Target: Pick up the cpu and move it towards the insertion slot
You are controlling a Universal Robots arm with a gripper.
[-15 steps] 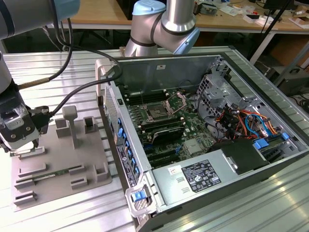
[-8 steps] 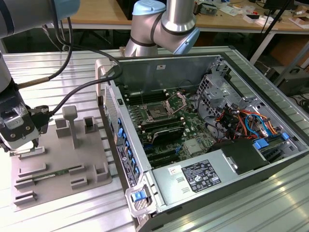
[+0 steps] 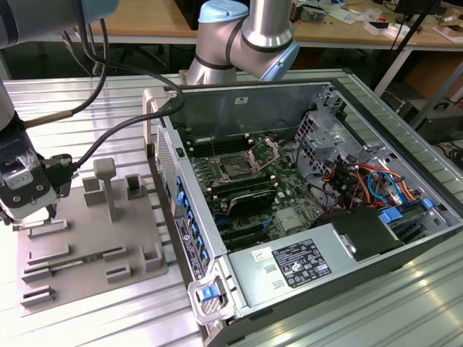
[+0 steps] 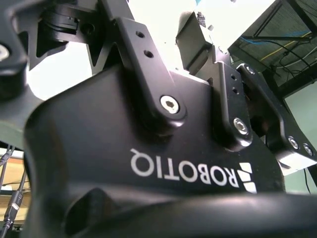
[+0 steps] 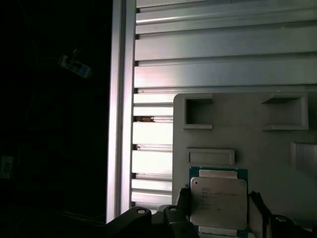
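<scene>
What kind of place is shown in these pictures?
Probably a robotics lab or workshop: a robot arm by an open computer case on an aluminium-profile table, with wooden workbenches behind.

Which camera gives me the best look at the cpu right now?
The first wrist view: the cpu faces it, silver top plain, against the grey fixture plate. The exterior view gives the gripper over that plate; the second wrist view looks at the gripper's black body.
</scene>
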